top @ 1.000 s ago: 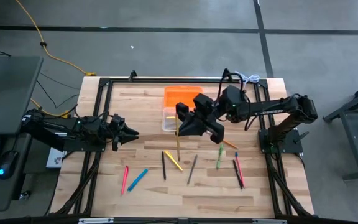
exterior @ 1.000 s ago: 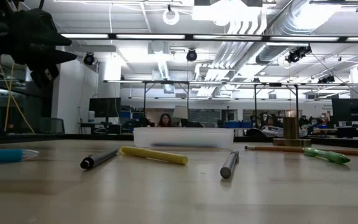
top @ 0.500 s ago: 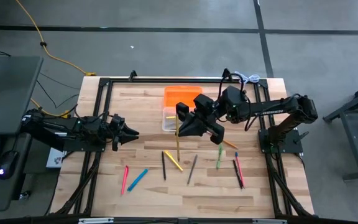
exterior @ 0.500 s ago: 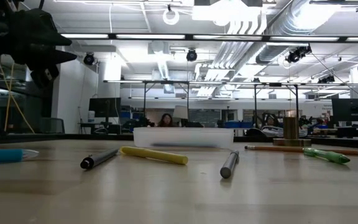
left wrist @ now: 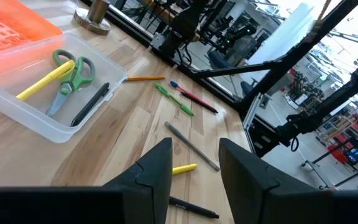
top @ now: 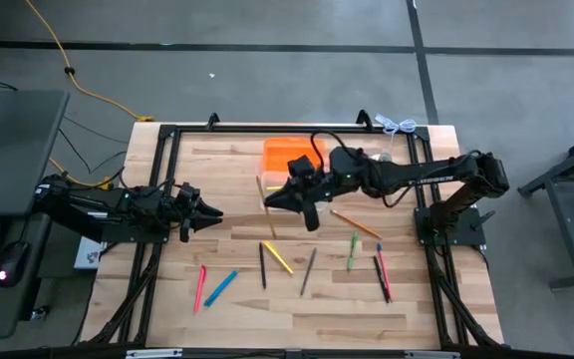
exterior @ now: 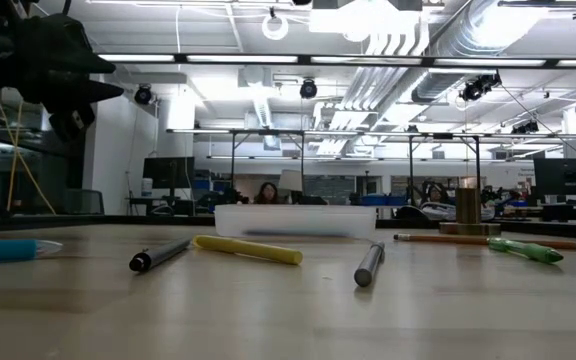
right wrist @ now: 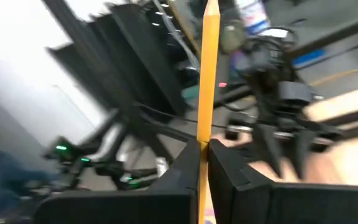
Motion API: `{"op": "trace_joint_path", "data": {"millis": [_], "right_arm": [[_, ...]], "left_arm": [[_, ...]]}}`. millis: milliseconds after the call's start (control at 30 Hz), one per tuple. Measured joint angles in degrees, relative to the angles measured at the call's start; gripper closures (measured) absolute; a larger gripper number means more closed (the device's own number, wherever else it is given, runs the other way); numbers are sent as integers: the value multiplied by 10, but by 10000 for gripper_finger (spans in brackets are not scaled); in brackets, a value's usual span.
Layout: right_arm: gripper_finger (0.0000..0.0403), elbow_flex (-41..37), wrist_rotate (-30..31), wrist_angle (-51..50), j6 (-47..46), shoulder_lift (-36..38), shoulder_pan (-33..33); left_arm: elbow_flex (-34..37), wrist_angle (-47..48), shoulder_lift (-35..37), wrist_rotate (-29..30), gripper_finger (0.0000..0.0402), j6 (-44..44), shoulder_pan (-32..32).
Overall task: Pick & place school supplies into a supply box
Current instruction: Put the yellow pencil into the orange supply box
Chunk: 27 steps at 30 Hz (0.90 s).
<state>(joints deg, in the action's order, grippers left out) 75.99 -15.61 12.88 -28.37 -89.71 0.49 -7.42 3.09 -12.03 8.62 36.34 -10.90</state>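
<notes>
The supply box [top: 270, 191] is a clear plastic box beside an orange piece [top: 289, 154]; in the left wrist view the box [left wrist: 17, 102] holds green-handled scissors [left wrist: 72, 76], a yellow marker and a black pen. My right gripper [top: 283, 199] hangs level above the box's left end, shut on an orange-brown pencil [top: 265, 207]. My left gripper [top: 212, 213] waits open at the table's left. Several pens and pencils lie on the wood nearer the front: pink [top: 200, 286], blue [top: 221, 287], yellow [top: 278, 257], green [top: 352, 249]. My right gripper pinches the pencil's shaft [right wrist: 202, 134] between its two fingers, roughly at mid-length. The fingers come level from the table's right and the pencil lies across them, running near to far. The pencil is lifted clear of table and box, one end [right wrist: 211, 7] sticking out well past the fingers.
A black pen [top: 263, 264], a grey pen [top: 308, 271], an orange pencil [top: 355, 222] and a black and red pair [top: 382, 277] lie loose at centre and right. A brass bell [left wrist: 95, 14] stands beyond the box. A black frame rims the table.
My right gripper has swung its wrist, sunk a little and moved toward the table's left, staying shut. The pencil has gone with it, from about the box's middle to its left end, and now slants a little.
</notes>
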Motion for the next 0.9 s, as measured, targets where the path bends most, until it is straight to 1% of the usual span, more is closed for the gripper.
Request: {"op": "trace_joint_path", "data": {"millis": [300,900], "right_arm": [[401,0,102,-79,77,0,2],[402,0,269,-146,186,0,4]], "left_arm": [[0,0,0,6,241,0,0],[0,0,0,15,240,0,0]]}}
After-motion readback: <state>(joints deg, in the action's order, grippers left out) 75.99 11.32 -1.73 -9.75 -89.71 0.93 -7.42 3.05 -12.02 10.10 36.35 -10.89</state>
